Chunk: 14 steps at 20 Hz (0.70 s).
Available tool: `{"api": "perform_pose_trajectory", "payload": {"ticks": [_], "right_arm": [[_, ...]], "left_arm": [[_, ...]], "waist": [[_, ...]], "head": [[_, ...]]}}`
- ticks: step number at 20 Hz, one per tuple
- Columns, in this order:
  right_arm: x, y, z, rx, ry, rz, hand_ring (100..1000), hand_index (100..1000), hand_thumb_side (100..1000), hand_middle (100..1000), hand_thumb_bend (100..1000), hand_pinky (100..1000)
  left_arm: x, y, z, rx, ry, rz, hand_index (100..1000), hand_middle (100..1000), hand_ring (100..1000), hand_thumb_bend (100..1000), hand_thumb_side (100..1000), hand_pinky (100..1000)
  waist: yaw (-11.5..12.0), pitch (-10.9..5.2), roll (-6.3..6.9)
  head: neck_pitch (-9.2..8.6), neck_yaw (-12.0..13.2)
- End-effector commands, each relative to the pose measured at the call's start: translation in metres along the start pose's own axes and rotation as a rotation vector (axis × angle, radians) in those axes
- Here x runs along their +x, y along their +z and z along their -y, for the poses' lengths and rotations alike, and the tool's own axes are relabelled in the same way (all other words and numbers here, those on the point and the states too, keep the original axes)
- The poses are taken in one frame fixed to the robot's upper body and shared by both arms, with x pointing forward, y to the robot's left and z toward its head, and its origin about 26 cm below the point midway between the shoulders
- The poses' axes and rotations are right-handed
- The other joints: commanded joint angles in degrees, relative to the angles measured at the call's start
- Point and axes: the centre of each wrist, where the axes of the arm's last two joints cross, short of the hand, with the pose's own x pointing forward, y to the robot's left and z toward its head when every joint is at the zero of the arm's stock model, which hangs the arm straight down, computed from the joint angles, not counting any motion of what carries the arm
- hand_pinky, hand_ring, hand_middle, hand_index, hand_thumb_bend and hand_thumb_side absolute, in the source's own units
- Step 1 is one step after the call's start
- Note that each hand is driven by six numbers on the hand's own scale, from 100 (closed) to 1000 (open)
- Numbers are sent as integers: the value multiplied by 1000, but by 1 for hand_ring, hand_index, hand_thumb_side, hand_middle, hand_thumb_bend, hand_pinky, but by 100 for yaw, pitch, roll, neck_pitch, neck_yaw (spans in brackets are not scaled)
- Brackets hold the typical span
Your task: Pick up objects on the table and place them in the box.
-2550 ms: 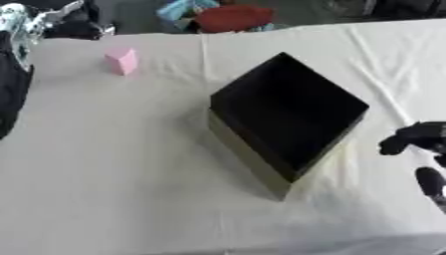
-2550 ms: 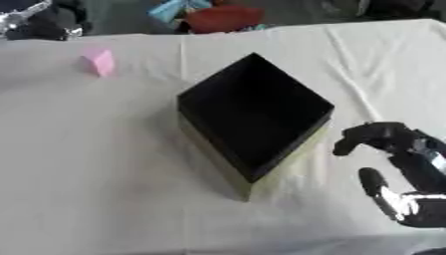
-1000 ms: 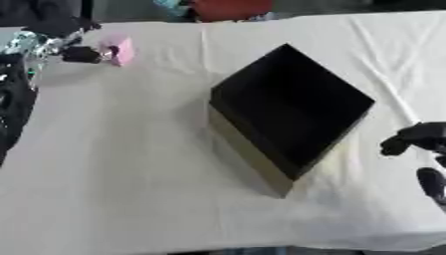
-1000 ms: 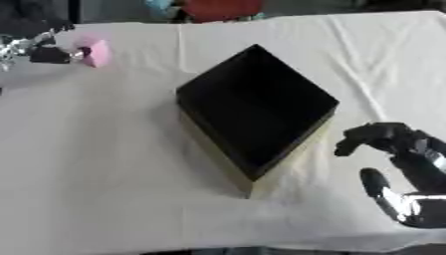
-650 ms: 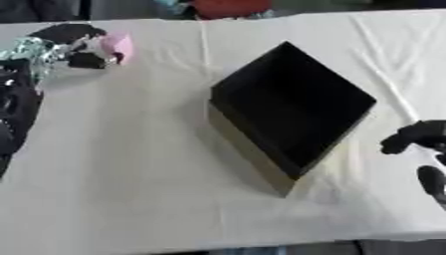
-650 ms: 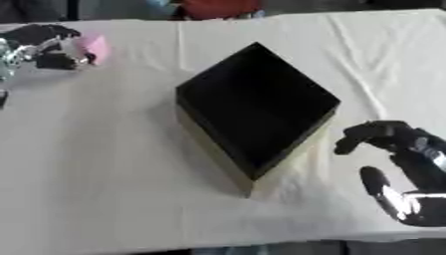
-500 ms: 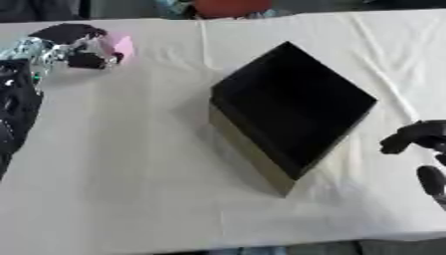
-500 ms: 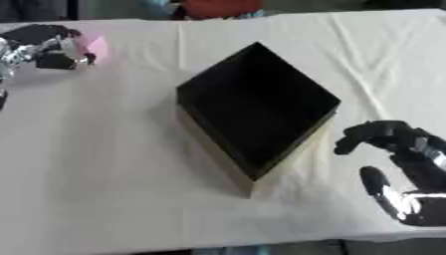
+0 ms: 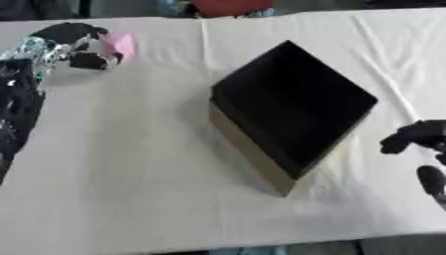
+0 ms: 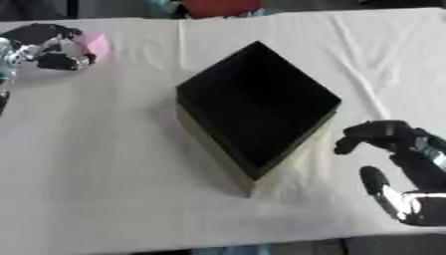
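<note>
I see a small pink block (image 9: 119, 44) at the far left of the tabletop (image 9: 131, 164), which is covered in a white cloth. My left hand (image 9: 65, 47) is right at the block, its dark fingers (image 10: 61, 61) curled in against the block's left side; the pink shape shows just beside and partly behind them. I cannot tell for certain whether the block is gripped or only touched, nor whether it rests on the cloth or is lifted.

Well apart from it, near the middle of the tabletop, sits the box (image 9: 292, 107). It is open at the top, black inside, with pale tan outer walls, and it stands turned so that one corner faces me. I can make out nothing inside it but darkness.

My right hand (image 10: 405, 164) rests near the lower right corner, just beside the box's right side but not touching it. Its fingers are relaxed and a little bent, the thumb apart, and it holds nothing.

Beyond the far edge of the tabletop a red shape (image 9: 228, 7) shows.
</note>
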Motion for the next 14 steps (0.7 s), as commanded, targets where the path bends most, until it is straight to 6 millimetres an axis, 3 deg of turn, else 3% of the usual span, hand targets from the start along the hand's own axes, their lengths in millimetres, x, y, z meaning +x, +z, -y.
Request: {"api": "perform_pose_trajectory", "payload": {"ticks": [1, 3, 6, 8, 14], "right_arm": [[4, -2, 5, 126, 101, 93, 664, 833, 376, 596, 100, 734], [4, -2, 5, 125, 100, 93, 664, 833, 376, 596, 100, 734], [4, -2, 5, 125, 100, 93, 664, 833, 376, 596, 100, 734], [4, -2, 5, 124, 100, 94, 664, 833, 376, 596, 100, 734], [4, -2, 5, 124, 99, 94, 664, 834, 375, 596, 100, 734]], "left_arm": [[0, 0, -5, 30, 18, 9, 936, 776, 651, 193, 677, 701], [1, 0, -3, 38, 35, 21, 919, 743, 630, 153, 587, 693], [4, -1, -1, 55, 71, 40, 903, 706, 608, 100, 561, 683], [6, -1, -1, 72, 96, 50, 903, 701, 605, 100, 687, 681], [9, -2, -12, 143, 131, 53, 925, 752, 630, 100, 798, 690]], "waist": [[4, -72, -6], [5, -70, -7], [5, -65, -15], [4, -66, -21], [-10, -83, -38]], "head": [[41, -21], [42, -23], [39, -30], [39, -28], [42, -29]]}}
